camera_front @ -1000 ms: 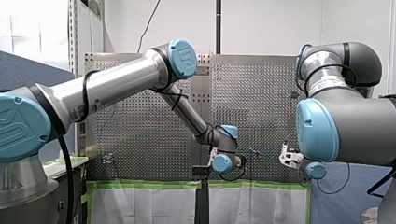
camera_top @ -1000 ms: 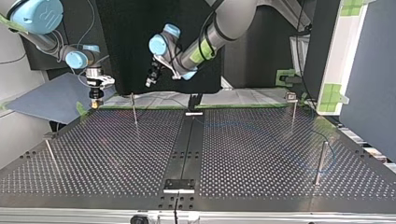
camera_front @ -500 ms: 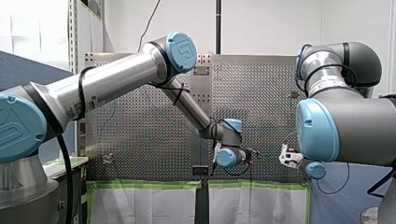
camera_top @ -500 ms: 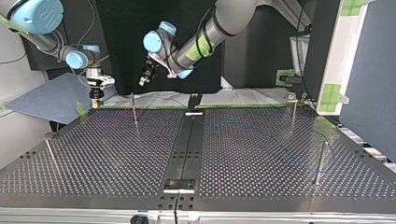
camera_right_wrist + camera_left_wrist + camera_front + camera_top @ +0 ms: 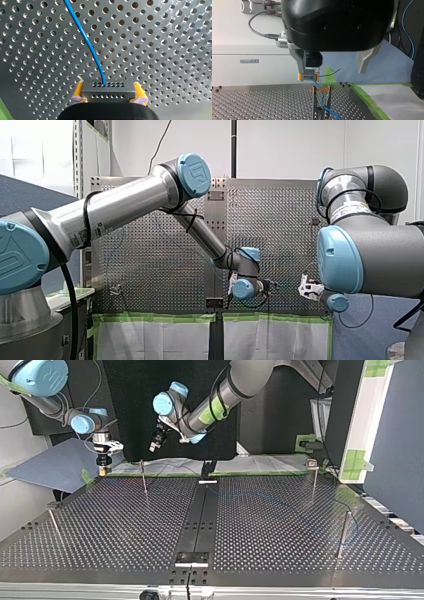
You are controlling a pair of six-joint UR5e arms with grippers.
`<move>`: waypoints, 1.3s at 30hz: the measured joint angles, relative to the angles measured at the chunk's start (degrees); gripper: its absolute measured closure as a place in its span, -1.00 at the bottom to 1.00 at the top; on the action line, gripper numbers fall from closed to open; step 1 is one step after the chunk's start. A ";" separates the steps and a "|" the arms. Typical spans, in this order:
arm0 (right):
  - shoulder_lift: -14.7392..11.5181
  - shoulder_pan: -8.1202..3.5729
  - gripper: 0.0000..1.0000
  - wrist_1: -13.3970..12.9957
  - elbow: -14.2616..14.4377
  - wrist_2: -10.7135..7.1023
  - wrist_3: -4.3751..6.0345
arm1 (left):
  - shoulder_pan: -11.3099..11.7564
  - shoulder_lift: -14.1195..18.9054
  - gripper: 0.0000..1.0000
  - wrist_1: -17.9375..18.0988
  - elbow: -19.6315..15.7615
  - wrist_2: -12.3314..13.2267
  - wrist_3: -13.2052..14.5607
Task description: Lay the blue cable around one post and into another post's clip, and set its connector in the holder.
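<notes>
Your right gripper (image 5: 108,93) pinches the connector (image 5: 108,87), blue cable (image 5: 87,45) running straight ahead from it; left gripper (image 5: 331,72) is spread, clip post (image 5: 314,102) ahead, between its fingers.

Front view sits behind and between the shoulders, looking out past my left arm (image 5: 125,205) and my right arm (image 5: 370,255) to the upright perforated silver metal panel (image 5: 280,235). Top view faces back at both arms from across that panel, high, near its edge. Left wrist view looks along my left gripper (image 5: 332,72), over a panel corner, at my right gripper (image 5: 308,77). Right wrist view hangs very near the plate. Both wrist views share the small grey pinned connector (image 5: 108,88) and thin blue cable (image 5: 86,42).
</notes>
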 joint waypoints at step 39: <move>-0.01 0.19 1.00 0.26 0.01 0.00 0.64 | 0.88 8.33 -1.00 7.09 -8.56 -8.45 -6.48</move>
